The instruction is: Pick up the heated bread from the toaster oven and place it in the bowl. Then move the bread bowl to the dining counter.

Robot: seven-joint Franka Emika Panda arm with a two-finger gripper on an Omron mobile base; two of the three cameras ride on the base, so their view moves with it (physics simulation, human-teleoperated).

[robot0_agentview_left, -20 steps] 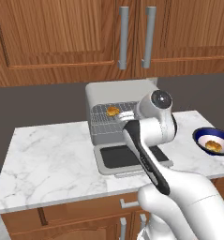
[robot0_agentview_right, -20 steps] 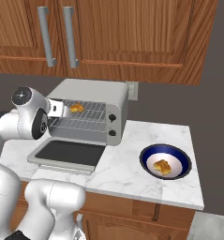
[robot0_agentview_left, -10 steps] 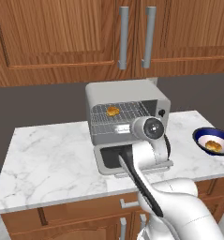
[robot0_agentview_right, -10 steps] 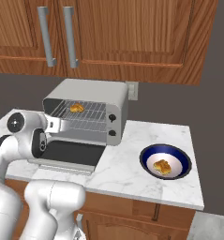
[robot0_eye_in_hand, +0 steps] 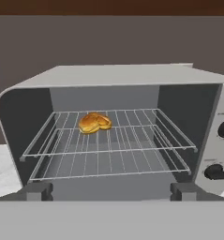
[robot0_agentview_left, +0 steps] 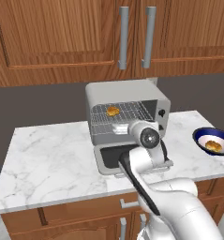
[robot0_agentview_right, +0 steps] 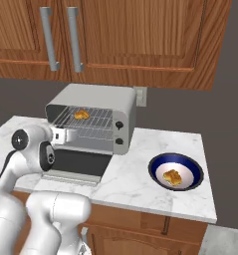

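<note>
marble worktop: carries the oven and the bowl under wooden wall cabinets with grey bar handles.
toaster oven: door dropped flat toward the robot, wire rack bare but for one piece; two black knobs at 3 o'clock of the opening in the hand view.
arm: wrist parked over the open door, facing straight into the cavity.
bowl: at 3 o'clock of the oven on the same worktop, well apart from it; an orange bread piece already lies in it.
heated bread: on the rack toward the back, at 11 o'clock of the rack's middle, untouched.
gripper: level with the oven mouth, short of the rack; the jaws are wide apart.
step in hand: the approach for the first pick, by the look of it; nothing lifted yet.
next move: likely a reach deep and slightly toward 11 o'clock, low enough to clear the roof, jaws wide for a small lumpy piece.
writing: no brand, label or lettering readable.
</note>
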